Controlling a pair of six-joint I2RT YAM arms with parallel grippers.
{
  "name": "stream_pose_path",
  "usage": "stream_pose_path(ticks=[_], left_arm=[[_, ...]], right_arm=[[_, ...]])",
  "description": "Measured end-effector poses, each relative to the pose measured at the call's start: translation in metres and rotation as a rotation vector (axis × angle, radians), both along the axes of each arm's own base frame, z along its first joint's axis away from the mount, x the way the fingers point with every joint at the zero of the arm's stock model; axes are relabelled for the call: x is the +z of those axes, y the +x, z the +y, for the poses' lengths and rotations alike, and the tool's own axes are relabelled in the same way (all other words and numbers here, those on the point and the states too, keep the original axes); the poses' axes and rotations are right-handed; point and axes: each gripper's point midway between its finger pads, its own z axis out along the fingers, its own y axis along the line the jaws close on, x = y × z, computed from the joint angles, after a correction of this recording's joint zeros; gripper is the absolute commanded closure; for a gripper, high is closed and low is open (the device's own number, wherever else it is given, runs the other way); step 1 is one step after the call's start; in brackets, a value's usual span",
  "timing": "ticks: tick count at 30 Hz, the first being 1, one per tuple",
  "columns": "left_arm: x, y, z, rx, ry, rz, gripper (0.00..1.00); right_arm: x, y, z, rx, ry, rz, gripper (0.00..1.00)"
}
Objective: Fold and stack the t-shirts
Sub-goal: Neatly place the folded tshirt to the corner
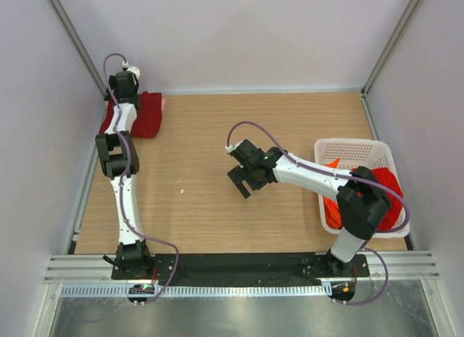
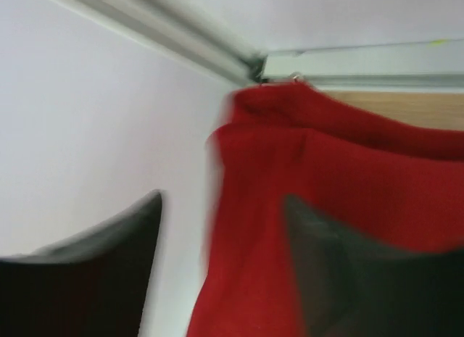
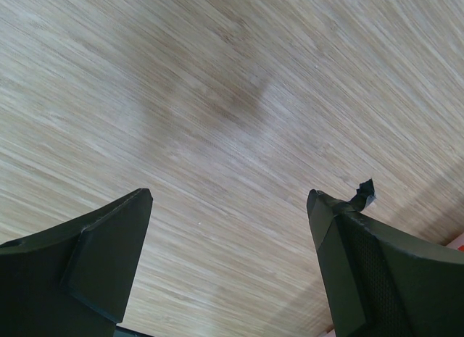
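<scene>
Your left gripper [image 2: 221, 206] is in the upper left of the top view, jaws spread wide at the folded dark red shirt [image 1: 147, 114] — a sliver of pink cloth [image 1: 164, 103] shows at that shirt's right edge. Your right gripper [image 1: 243, 183] hangs mid-frame over the bare wooden table [image 1: 196, 206], jaws wide, holding nothing. At the right edge, the white basket [image 1: 355, 145] holds the orange shirt [image 1: 331, 210] and the bright red shirt [image 1: 389, 188] — both crumpled.

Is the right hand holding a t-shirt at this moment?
No: the right hand is open over the wooden table, with nothing between its fingers.
</scene>
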Motion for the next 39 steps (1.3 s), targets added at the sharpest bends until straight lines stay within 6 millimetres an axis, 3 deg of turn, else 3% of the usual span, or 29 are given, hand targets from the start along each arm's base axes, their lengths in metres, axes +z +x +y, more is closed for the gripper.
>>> stream_pose_path(ticks=[3, 6, 9, 12, 14, 16, 19, 20, 24, 27, 31, 34, 37, 39], left_arm=[[-0.017, -0.003, 0.018, 0.092, 0.049, -0.015, 0.11], [-0.013, -0.006, 0.027, 0.138, 0.072, -0.031, 0.03], [0.008, -0.005, 0.028, 0.171, 0.074, -0.087, 0.00], [0.041, -0.006, 0.016, 0.183, 0.052, -0.143, 0.00], [0.067, -0.010, 0.001, 0.174, 0.039, -0.169, 0.00], [0.104, -0.017, -0.030, 0.144, 0.014, -0.219, 0.00], [0.151, -0.039, -0.097, 0.066, -0.060, -0.270, 0.00], [0.165, -0.049, -0.128, 0.024, -0.103, -0.296, 0.00], [0.196, -0.104, -0.254, -0.171, -0.314, -0.315, 0.00], [0.186, -0.160, -0.329, -0.300, -0.510, -0.253, 0.00], [0.135, -0.252, -0.375, -0.358, -0.670, -0.108, 0.00], [0.091, -0.330, -0.397, -0.387, -0.790, 0.005, 0.00], [0.064, -0.402, -0.404, -0.419, -0.911, 0.058, 0.00], [0.056, -0.433, -0.397, -0.420, -1.010, 0.051, 0.00]], right_arm=[[-0.003, 0.001, 0.001, -0.004, -0.001, 0.011, 0.04], [-0.006, 0.004, 0.004, -0.008, 0.004, 0.021, 0.04], [-0.007, 0.004, 0.004, -0.011, 0.008, 0.025, 0.04], [-0.007, 0.006, 0.003, -0.030, 0.018, 0.028, 0.04], [-0.006, 0.007, 0.003, -0.053, 0.039, 0.037, 0.04], [-0.001, 0.012, 0.002, -0.092, 0.082, 0.032, 0.04], [0.017, 0.015, -0.008, -0.163, 0.171, 0.003, 0.03], [0.025, 0.015, -0.011, -0.185, 0.208, -0.016, 0.02], [0.060, 0.004, -0.024, -0.259, 0.389, -0.104, 0.01], [0.076, -0.011, -0.027, -0.285, 0.532, -0.153, 0.00], [0.074, -0.031, -0.034, -0.334, 0.660, -0.159, 0.00], [0.058, -0.046, -0.036, -0.407, 0.760, -0.121, 0.00], [0.030, -0.062, -0.041, -0.483, 0.837, -0.070, 0.00], [0.013, -0.072, -0.047, -0.531, 0.857, -0.039, 0.00]])
